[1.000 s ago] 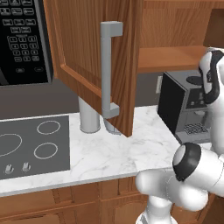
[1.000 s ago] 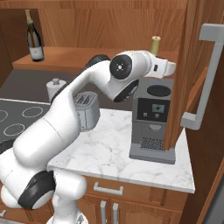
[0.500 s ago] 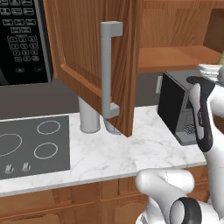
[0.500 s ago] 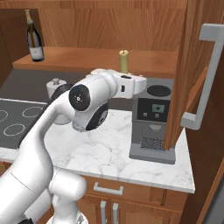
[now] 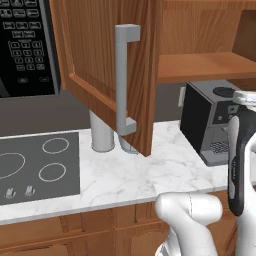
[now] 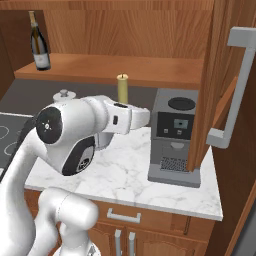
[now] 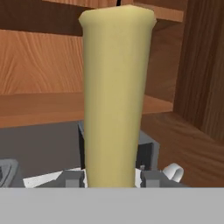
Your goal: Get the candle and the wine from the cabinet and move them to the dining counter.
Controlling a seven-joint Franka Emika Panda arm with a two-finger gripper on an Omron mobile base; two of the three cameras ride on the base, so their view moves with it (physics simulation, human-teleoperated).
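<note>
The pale yellow candle (image 6: pixel 122 86) stands upright above my hand, in front of the cabinet shelf (image 6: pixel 150 72). My gripper (image 6: pixel 121 103) is shut on its lower part. The hand view shows the candle (image 7: pixel 116 96) close up, with a dark fingertip (image 7: pixel 72 178) on each side of its base. The dark wine bottle (image 6: pixel 39 42) stands on the far left of the same shelf, well away from the hand. The cabinet's brown door (image 5: pixel 100 60) hangs open with its grey bar handle (image 5: pixel 122 80). The dining counter is out of view.
A coffee machine (image 6: pixel 175 135) stands on the marble worktop (image 6: pixel 130 175) just right of the hand. The second open cabinet door (image 6: pixel 220 75) juts out at the right. A grey canister (image 5: pixel 102 132), a cooktop (image 5: pixel 35 165) and a microwave (image 5: pixel 25 45) are to the left.
The arm has swung left and down in the right base view, carrying the candle away from above the coffee machine. The wine bottle has not moved.
</note>
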